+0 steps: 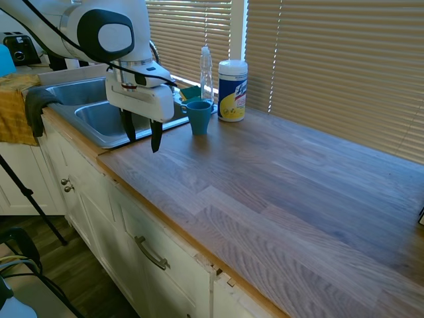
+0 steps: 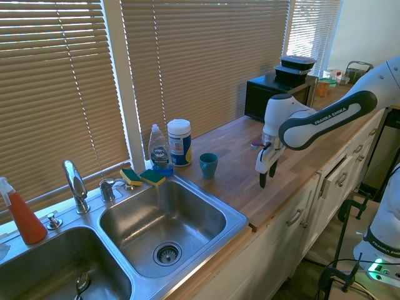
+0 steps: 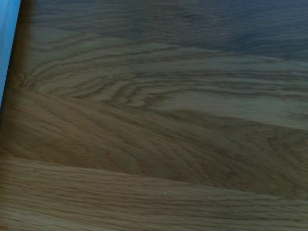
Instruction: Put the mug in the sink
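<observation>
The teal-blue mug (image 1: 198, 116) (image 2: 208, 165) stands upright on the wood-look countertop, just beyond the sink's corner and beside the white wipes canister (image 1: 232, 91) (image 2: 179, 142). The stainless two-basin sink (image 1: 93, 119) (image 2: 140, 215) has a curved chrome faucet (image 2: 75, 184) behind it. My gripper (image 1: 143, 144) (image 2: 267, 176) hangs open and empty, fingers pointing down over the counter near its front edge. It is apart from the mug, on the side nearer the counter's front. The wrist view is almost all wood grain (image 3: 163, 120).
A clear soap bottle (image 1: 207, 69) (image 2: 159, 150) and sponges (image 2: 142, 177) sit behind the basin. A red spray bottle (image 2: 22, 215) stands by the far basin. A microwave (image 2: 275, 94) is further along the counter. A yellow cloth (image 1: 16, 106) hangs beyond the sink.
</observation>
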Controlling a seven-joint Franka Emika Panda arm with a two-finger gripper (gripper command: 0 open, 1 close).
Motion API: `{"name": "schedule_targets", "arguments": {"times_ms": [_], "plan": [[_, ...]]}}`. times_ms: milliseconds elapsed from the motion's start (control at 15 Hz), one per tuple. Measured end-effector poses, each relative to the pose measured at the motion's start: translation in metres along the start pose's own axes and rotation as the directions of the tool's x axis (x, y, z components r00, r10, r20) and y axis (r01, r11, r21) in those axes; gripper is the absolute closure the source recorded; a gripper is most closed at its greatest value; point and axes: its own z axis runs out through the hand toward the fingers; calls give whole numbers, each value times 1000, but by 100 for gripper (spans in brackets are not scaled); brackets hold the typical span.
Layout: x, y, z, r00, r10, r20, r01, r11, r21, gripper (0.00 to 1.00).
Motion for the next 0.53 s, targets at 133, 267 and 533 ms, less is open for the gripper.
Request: {"name": "schedule_targets", "arguments": {"times_ms": [133, 267, 533], "plan": [[0, 0, 0, 1000, -5, -4, 5, 1000, -4, 0], [1, -4, -5, 1000, -10, -13, 10, 1000, 5, 0], [16, -24, -44, 999, 0, -52, 3, 998, 70, 0]]}}
